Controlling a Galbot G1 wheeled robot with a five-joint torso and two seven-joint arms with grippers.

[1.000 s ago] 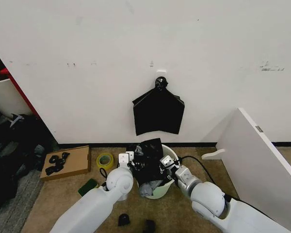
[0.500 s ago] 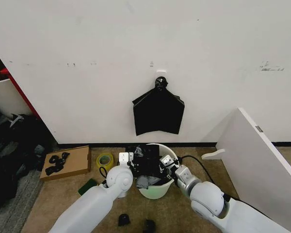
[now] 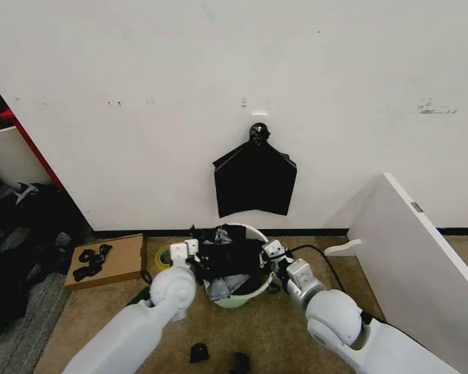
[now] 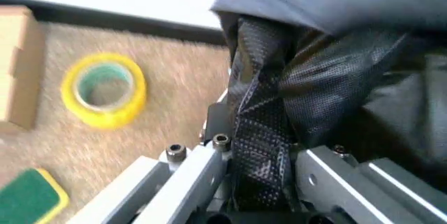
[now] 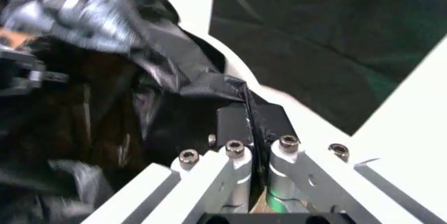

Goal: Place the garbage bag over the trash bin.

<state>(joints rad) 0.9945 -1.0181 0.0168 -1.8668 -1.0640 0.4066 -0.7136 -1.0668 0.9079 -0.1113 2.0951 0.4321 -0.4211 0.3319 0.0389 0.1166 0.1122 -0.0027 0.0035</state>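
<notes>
Head view: my left hand [image 3: 193,251] and right hand [image 3: 270,255] flank the trash bin [image 3: 246,292]. Each hand pinches the garbage bag [image 3: 228,253] at the rim.

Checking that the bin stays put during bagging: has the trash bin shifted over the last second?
Yes. The trash bin has slid toward the robot's left and toward the wall; its rim now sits nearer the yellow tape roll.

We see the garbage bag [image 3: 225,253] as thin, glossy, crinkled black plastic, draped in the smooth cream-white plastic trash bin [image 3: 247,294]. Both grippers' fingers [image 4: 187,179] look like matt grey metal; the floor [image 4: 164,85] is rough tan carpet.
</notes>
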